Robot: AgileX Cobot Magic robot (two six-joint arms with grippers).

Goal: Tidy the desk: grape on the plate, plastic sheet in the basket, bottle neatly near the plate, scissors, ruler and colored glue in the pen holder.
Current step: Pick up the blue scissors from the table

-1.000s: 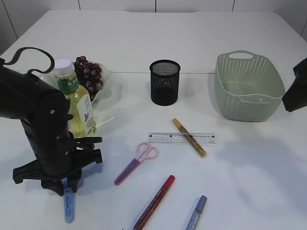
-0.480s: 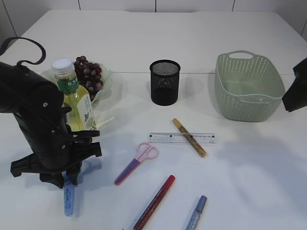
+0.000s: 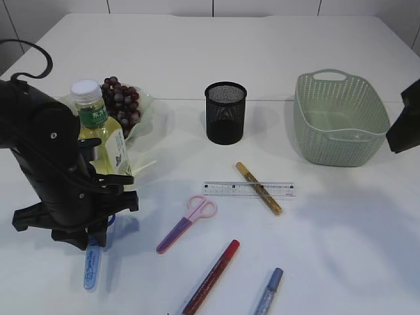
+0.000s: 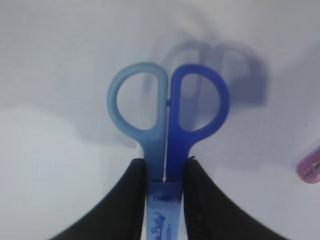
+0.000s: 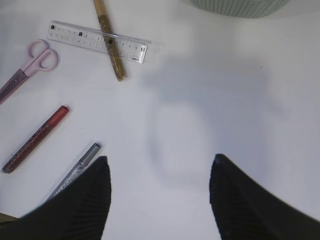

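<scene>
My left gripper (image 4: 164, 167) is shut on the blue scissors (image 4: 167, 105) just below their handle loops. Their sheathed blade end (image 3: 91, 266) hangs out under the left arm at the table's front left. Pink scissors (image 3: 187, 223), the clear ruler (image 3: 248, 189) with a gold glue pen (image 3: 259, 189) across it, a red glue pen (image 3: 211, 277) and a silver one (image 3: 268, 292) lie mid-table. The black mesh pen holder (image 3: 225, 113) stands behind them. The bottle (image 3: 102, 134) stands by the grapes (image 3: 121, 102), which rest on the plate. My right gripper (image 5: 160, 170) hovers open and empty.
The green basket (image 3: 340, 118) stands at the back right, and the right arm (image 3: 407, 121) hangs beside it at the frame edge. The left arm's bulk hides the table in front of the bottle.
The left arm has risen slightly, carrying the blue scissors with it. The right arm has stayed still.
</scene>
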